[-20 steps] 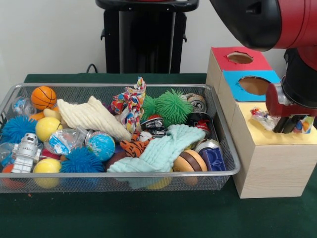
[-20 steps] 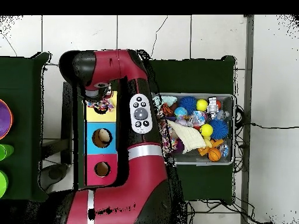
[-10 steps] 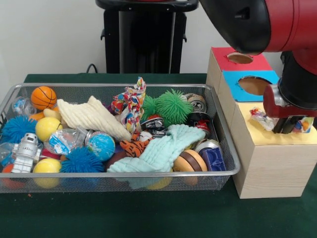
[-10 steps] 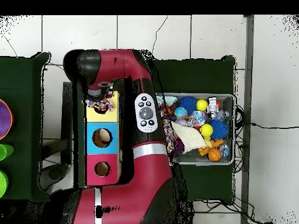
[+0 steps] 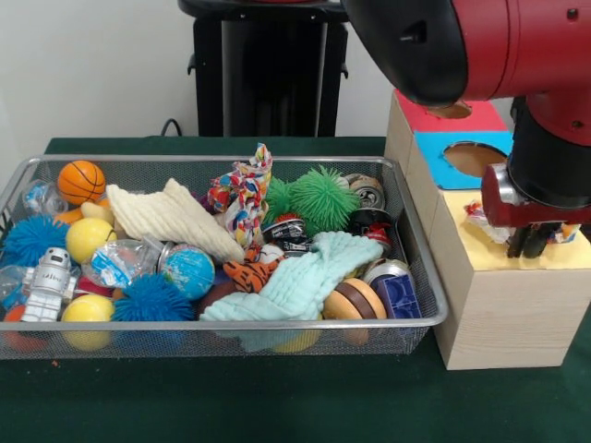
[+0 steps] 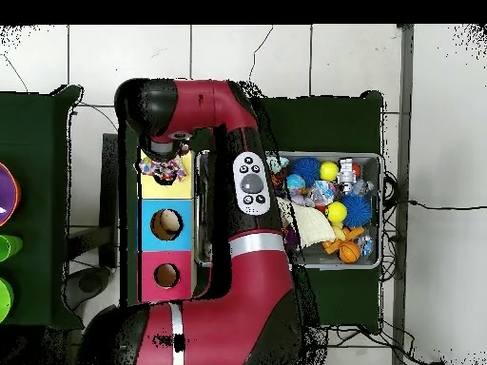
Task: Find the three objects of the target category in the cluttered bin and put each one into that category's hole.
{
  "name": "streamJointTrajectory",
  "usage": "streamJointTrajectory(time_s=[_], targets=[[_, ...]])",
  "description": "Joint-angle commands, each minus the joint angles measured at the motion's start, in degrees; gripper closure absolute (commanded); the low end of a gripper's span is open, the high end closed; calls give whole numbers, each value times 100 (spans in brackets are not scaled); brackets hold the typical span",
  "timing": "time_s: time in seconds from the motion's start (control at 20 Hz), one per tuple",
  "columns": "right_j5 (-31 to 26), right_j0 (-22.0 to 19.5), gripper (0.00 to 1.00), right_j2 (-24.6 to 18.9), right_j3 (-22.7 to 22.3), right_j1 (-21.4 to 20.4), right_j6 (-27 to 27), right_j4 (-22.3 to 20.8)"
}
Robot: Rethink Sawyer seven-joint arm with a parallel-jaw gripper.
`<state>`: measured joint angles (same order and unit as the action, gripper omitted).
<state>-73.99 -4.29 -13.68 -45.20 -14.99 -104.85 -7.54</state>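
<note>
My gripper (image 5: 526,247) stands low over the yellow top (image 5: 494,257) of the wooden sorting box, shut on a multicoloured crinkly toy (image 5: 481,220). The toy's ends stick out left and right of the fingers and rest on the yellow panel. In the overhead view the same toy (image 6: 162,169) lies on the yellow section (image 6: 166,193), just below my wrist, which hides the gripper. The yellow section's hole is covered by the toy and gripper. The wire bin (image 5: 231,323) holds the remaining clutter to the left of the box.
The blue panel (image 5: 441,171) with its hole (image 5: 473,159) and the red panel (image 5: 420,118) lie behind the yellow one. The bin holds balls, spiky balls, towels, cans, a rope toy (image 5: 242,196) and a small robot figure (image 5: 48,284). My arm (image 6: 249,190) arches over the bin's near end.
The gripper has shifted slightly towards the bin at the same height over the yellow panel. The upper arm has swung further over the bin. The toy has barely moved.
</note>
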Motion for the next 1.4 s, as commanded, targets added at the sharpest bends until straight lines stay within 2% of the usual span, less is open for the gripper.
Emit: streamJointTrajectory(time_s=[0.05,0.3,0.5,0.65,0.75,0.85,0.9,1.05,1.4], targets=[[3804,-685,100,246,-563,1451,552,-1553],[3730,-713,100,249,-487,1507,638,-1507],[3609,-676,100,272,-723,1264,625,-1498],[3578,-641,100,174,-1350,656,552,-1339],[3814,-688,100,-133,-1997,18,584,-1143],[3854,-483,100,-157,-2292,-637,298,-1002],[3750,-358,100,-129,-2287,-872,164,-941],[4138,-92,100,-95,-2304,-1398,1,-1072],[3613,113,100,-348,-1905,-1858,500,-1030]])
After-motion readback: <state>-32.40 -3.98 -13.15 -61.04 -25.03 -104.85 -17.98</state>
